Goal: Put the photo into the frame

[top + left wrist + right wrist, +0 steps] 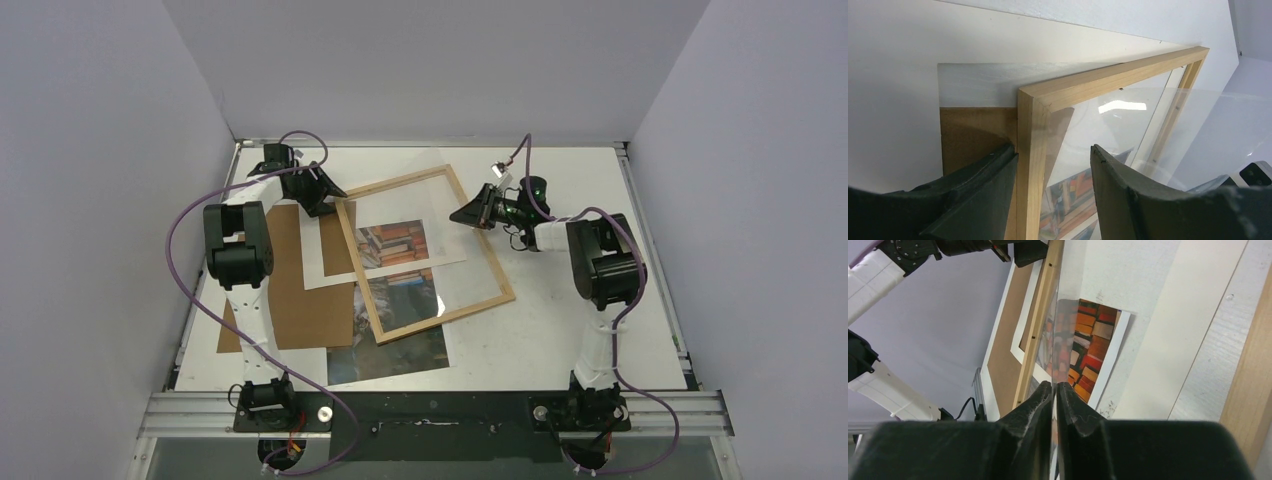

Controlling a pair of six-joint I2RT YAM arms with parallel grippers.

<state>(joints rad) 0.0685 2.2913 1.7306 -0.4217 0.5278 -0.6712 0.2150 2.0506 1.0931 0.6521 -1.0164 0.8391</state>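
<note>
While the brown board [290, 300] lies flat at the left of the table [560, 330], the left gripper [1054, 154] sits at the far left corner of the frame [1108, 77]. Its jaws are about half open and straddle the side rail; one finger is against the wood, the other stands off it, so no grip. White mat [325, 255] lies on the board and runs under that rail. Frame sits skewed mid-table. Photo [395, 355] lies face up on the table, far end under the mat, middle crossed by the frame's near rail, near end sticking out toward the arm bases. Clear sheet [1128, 125] hangs tilted over the frame opening, pinched at its right edge by the right gripper [1054, 385], jaws closed down on it. Likely step: dealing with the clear sheet, photo not loaded yet. Next move calls for settling the sheet or getting it out of the way, then sliding the photo free of mat and rail and squaring it to the opening. Inside the frame: nothing seated that can be made out; mat and photo only show through the opening from below.
</note>
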